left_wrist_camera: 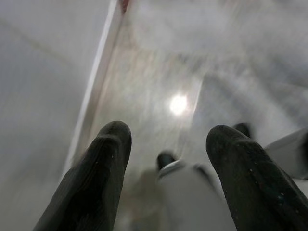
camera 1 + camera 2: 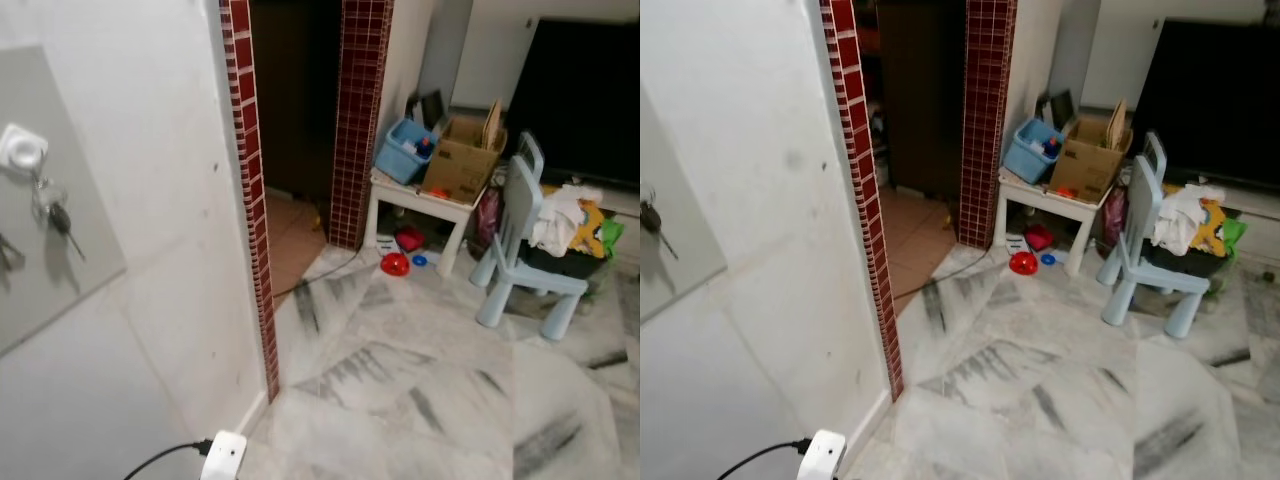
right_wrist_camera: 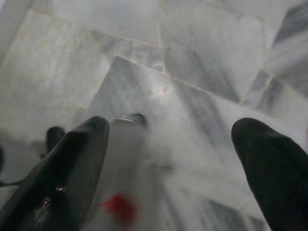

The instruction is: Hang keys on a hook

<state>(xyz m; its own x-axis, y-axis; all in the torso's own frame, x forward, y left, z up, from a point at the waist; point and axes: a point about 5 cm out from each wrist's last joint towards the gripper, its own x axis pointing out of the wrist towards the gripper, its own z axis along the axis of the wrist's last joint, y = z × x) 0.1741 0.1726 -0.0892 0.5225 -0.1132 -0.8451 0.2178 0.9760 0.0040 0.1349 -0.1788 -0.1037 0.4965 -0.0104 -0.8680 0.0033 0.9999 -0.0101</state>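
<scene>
Room: white wall (image 2: pixel 150 200) on the robot's left, with a red tiled edge (image 2: pixel 252 200) beside a dark doorway, and a grey marble floor (image 2: pixel 420 390) ahead.
Far corner: small white table (image 2: pixel 425 205) with a blue bin (image 2: pixel 405 150) and a cardboard box (image 2: pixel 462 158) on top, and a pale blue chair (image 2: pixel 520 250) near it piled with clothes.
Hook: round white hook (image 2: pixel 22 150) stuck on a grey panel (image 2: pixel 60 260) on the wall, at the far left of the head views.
Keys: the keys (image 2: pixel 55 215) hang from the hook already, with a dark key pointing down.
Plug: white plug (image 2: pixel 225 455) with a black cord, on the robot itself.
Left gripper: the left gripper (image 1: pixel 168 159) points down at the floor beside the wall, with its 2 black fingers (image 1: pixel 98 178) spread apart and nothing between them.
Right gripper: the right gripper (image 3: pixel 173 163) also points at the marble floor, with its 2 fingers (image 3: pixel 72 168) wide apart and holding nothing.
Step now: it looks like the job is done, since the keys are up and both arms hang low.
Doing it well: check that the key ring sits right over the hook and not just on its tip, so it will not slip off.
Careful: move away slowly, and keep the arms clear of the panel so nothing bumps the keys.
</scene>
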